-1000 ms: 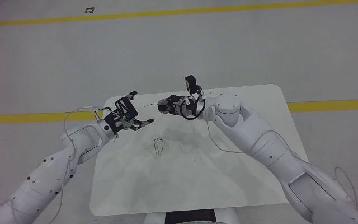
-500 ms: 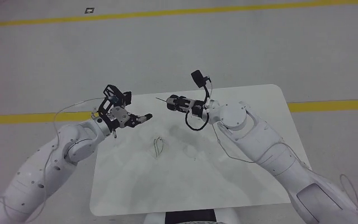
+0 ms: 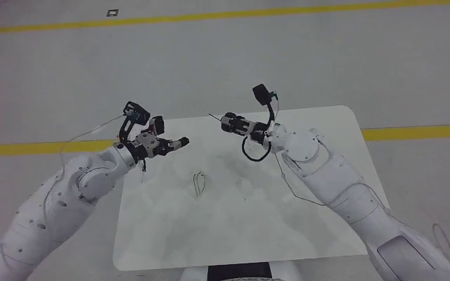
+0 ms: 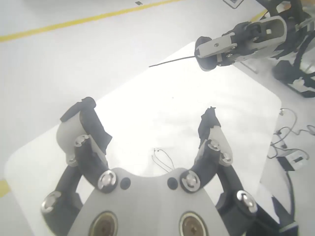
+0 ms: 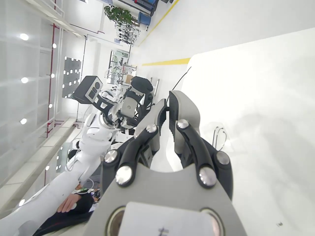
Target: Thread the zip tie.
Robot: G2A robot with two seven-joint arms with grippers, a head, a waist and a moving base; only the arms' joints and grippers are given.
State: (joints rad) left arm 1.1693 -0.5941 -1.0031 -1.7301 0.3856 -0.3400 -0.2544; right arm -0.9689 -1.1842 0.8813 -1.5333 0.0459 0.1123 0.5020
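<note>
Zip tie [image 4: 172, 61]: clamped in right gripper [image 4: 203, 60]; free tail runs straight toward robot's left. Left gripper [image 4: 147, 110]: jaws apart, empty, near the tail tip, not touching.

Open air separates the left claw [image 4: 147, 109] from the right claw [image 3: 226, 123] above the table's [image 3: 295, 232] upper edge in the top view. Only the zip tie [image 3: 215, 117], pinched in the right claw, pokes into that gap. The left claw's fingers [image 4: 86, 114] stand wide apart. Thin dark loops [image 3: 200, 183] lie left of centre on the table, and bare surface spreads lower right.
</note>
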